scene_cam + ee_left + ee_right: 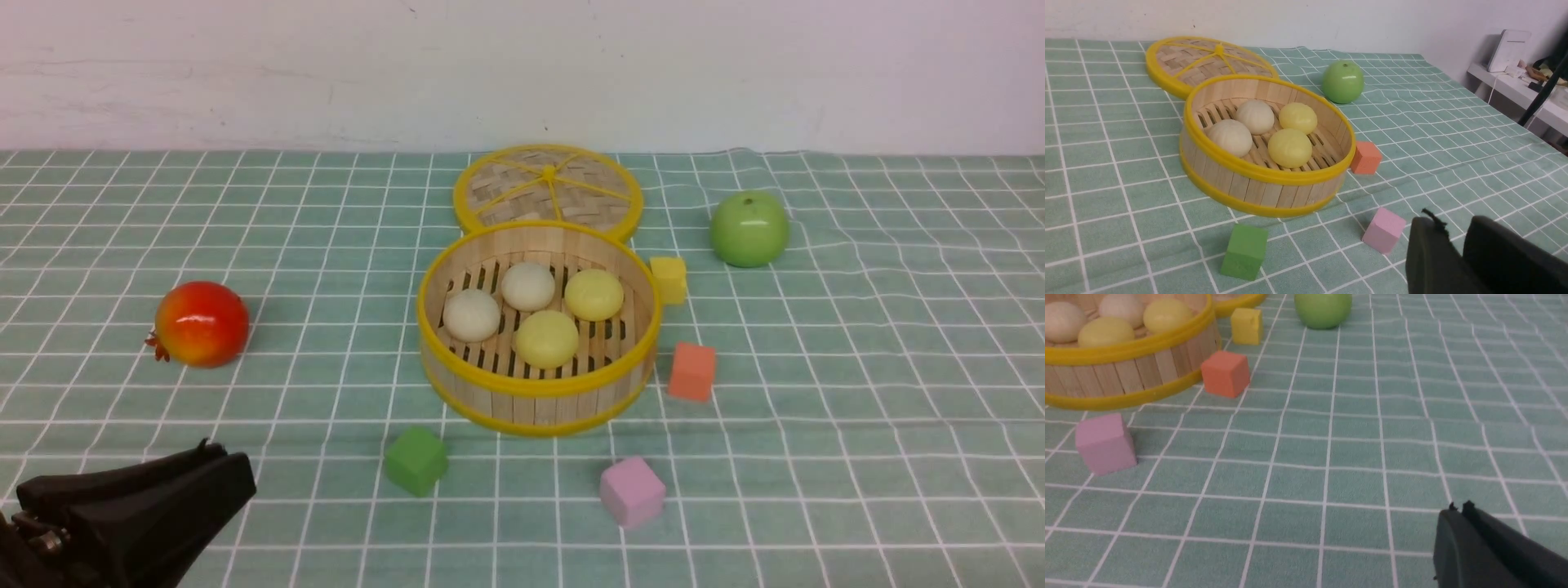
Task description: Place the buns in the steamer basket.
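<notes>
Front view has all 4 buns (535, 310) sitting inside the steamer basket (539, 402), right in the middle of the checked green cloth (857, 392). The 2 cream buns (472, 315) lie toward the robot's left, 1 nearer the back; the 2 pale yellow buns (547, 338) lie toward the right and front. They huddle close on the slatted floor, and whether they quite touch I can't tell.

Behind the basket lies the flat woven lid (548, 188), its near edge hidden by the basket's back rim. A yellow cube (669, 278) sits just beside the basket's right rim, an orange cube (692, 371) just beside its right front wall. Out front, a green cube (416, 461) and a pink cube (631, 491) stand apart from the basket. The green apple (749, 229) rests back right, the red pomegranate (201, 323) well off to the left.

Down in the near left corner, the left gripper (208, 457) sits away from everything, holding nothing; in the left wrist view its dark fingers (1433, 253) show a narrow gap between them, slightly parted. The right gripper (1457, 508) shows only in its own wrist view, tips pressed together over bare cloth, gripping nothing.
</notes>
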Controlling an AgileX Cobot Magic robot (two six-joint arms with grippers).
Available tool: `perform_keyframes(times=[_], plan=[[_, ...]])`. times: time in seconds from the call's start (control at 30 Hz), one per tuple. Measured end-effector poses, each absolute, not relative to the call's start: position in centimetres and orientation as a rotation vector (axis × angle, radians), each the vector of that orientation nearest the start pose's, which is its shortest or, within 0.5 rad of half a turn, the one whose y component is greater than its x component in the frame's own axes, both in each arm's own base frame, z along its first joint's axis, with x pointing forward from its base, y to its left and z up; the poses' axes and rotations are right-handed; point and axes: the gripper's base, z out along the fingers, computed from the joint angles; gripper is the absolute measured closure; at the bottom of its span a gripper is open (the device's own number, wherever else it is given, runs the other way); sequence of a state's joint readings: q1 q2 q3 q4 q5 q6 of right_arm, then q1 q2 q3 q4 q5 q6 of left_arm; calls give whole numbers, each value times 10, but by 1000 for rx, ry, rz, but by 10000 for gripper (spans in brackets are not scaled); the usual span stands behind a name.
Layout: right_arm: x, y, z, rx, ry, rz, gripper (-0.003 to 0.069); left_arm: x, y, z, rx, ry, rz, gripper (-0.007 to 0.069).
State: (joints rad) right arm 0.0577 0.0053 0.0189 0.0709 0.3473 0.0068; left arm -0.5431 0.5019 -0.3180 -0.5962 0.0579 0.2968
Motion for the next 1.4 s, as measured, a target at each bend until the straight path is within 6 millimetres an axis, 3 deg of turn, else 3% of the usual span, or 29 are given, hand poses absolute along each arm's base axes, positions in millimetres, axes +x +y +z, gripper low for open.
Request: perform_keyframes(times=[1.13, 1.4], plan=[[52, 3, 174, 7, 1867, 90, 648, 96, -61, 276, 239, 1751, -645, 477], [52, 3, 174, 7, 1867, 90, 643, 91, -46, 273, 187, 1629, -539, 508]])
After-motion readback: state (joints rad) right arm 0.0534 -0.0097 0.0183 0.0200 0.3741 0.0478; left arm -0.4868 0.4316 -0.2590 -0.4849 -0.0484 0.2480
